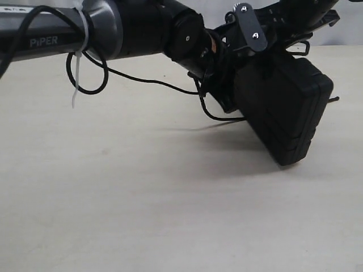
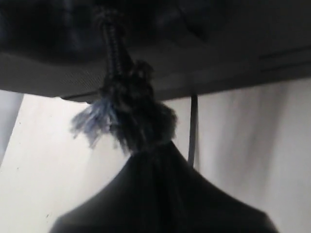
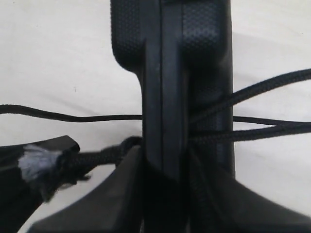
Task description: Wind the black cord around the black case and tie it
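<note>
The black case (image 1: 283, 107) hangs tilted above the table, its lower corner just off the surface. My right gripper (image 1: 266, 54) comes in from the upper right and is shut on the case's edge (image 3: 165, 73), one finger on each face. Strands of the braided black cord (image 3: 252, 90) cross the case, and a loop of cord (image 1: 215, 116) sags beside it. My left gripper (image 1: 218, 85) reaches across from the left, close against the case. Its fingers are shut on the cord's knot and frayed tuft (image 2: 136, 107), right under the case (image 2: 218, 63).
The pale tabletop (image 1: 142, 198) spreads in front and to the left. The left arm (image 1: 57, 34) spans the upper left, with a glossy cable loop and a white zip tie (image 1: 76, 73) hanging from it. A thin black line (image 1: 147, 79) runs from that arm toward the case.
</note>
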`<state>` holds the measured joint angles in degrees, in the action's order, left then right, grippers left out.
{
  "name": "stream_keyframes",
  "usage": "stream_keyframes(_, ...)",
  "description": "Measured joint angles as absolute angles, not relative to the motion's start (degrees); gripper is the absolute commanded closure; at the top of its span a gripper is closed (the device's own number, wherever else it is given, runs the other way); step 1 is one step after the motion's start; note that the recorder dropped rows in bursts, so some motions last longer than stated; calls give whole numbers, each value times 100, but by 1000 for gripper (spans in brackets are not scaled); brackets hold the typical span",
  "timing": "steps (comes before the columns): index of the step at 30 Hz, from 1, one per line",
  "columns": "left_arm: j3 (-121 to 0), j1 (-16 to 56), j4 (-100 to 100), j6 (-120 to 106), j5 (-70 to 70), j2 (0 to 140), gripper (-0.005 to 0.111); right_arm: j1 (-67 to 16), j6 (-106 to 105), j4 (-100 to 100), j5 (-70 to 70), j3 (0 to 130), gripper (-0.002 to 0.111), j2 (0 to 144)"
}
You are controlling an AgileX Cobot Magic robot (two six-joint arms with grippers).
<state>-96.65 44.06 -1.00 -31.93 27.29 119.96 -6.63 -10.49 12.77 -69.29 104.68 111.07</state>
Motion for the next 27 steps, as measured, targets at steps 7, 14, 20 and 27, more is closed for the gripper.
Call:
stream_keyframes(7, -9665, 4397, 336, -3171, 1997, 12099, 107, -644, -1014, 1264, -6906, 10468, 104, 11107)
stream_keyframes(14, -9665, 4397, 592, -3171, 1840, 12183, 107, -630, -1003, 1219, -6871, 10468, 104, 11107)
stream_keyframes(20, -9669, 4418, 630, -3171, 1885, 12228, 107, -630, -1027, 1176, -6861, 10468, 99, 11107)
stream_keyframes(27, -9669, 4418, 614, -3171, 2032, 12412, 107, -630, -1047, 1042, -6916, 10458, 73, 11107)
